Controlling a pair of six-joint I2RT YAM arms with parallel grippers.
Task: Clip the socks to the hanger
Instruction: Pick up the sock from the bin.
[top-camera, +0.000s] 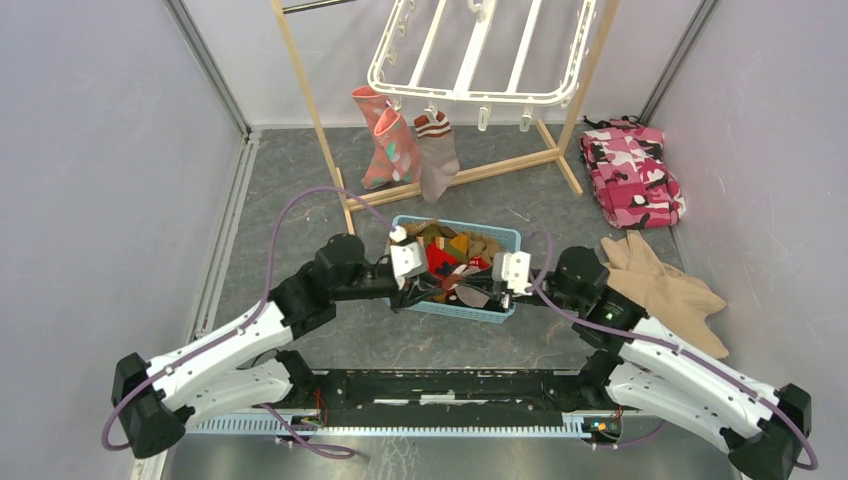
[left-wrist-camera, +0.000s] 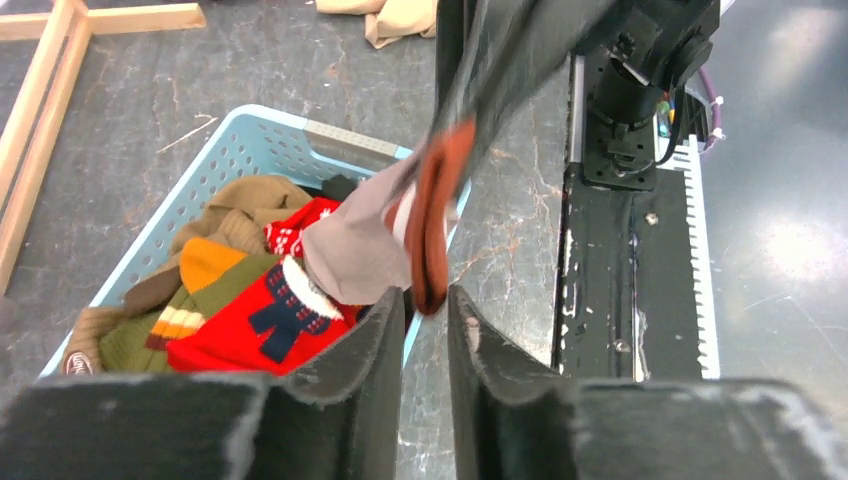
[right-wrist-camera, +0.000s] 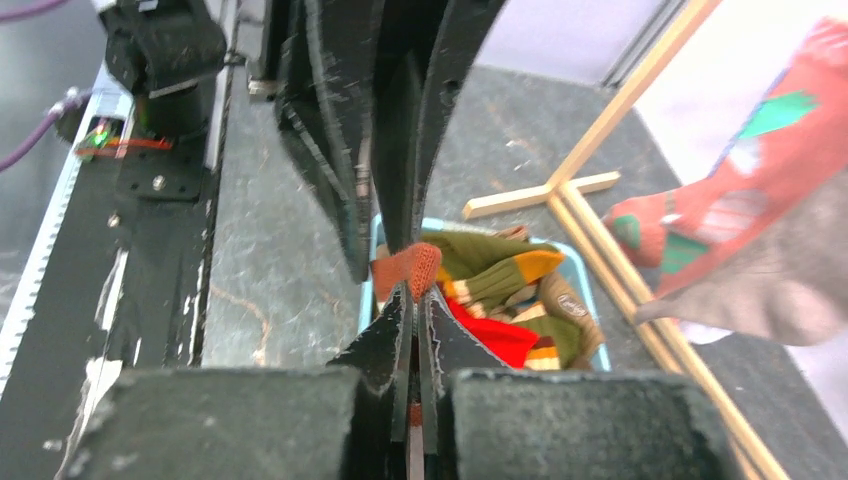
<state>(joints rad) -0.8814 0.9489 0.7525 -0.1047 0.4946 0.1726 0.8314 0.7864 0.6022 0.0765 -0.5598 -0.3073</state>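
Hanger (top-camera: 470, 96): white plastic rack with parallel crossbars and small clips dangling round its rim. It is raised and tilted at the far end of the bench.

Hung on the near rim:
- Two salmon-pink socks (top-camera: 388, 150) with teal and white patches, cuffs up.
- One grey-brown sock (top-camera: 438, 160) with a red-white striped cuff, just beside them.

Loose socks (top-camera: 450, 255), red, olive-striped and tan, are heaped in a blue basket (top-camera: 500, 230).

Grey sock (left-wrist-camera: 365, 245) with an orange-red cuff is lifted off the heap. The right pincer (right-wrist-camera: 411, 292) is clamped on its cuff. The left pincer (left-wrist-camera: 428, 300) is narrowly parted at the cuff's edge.
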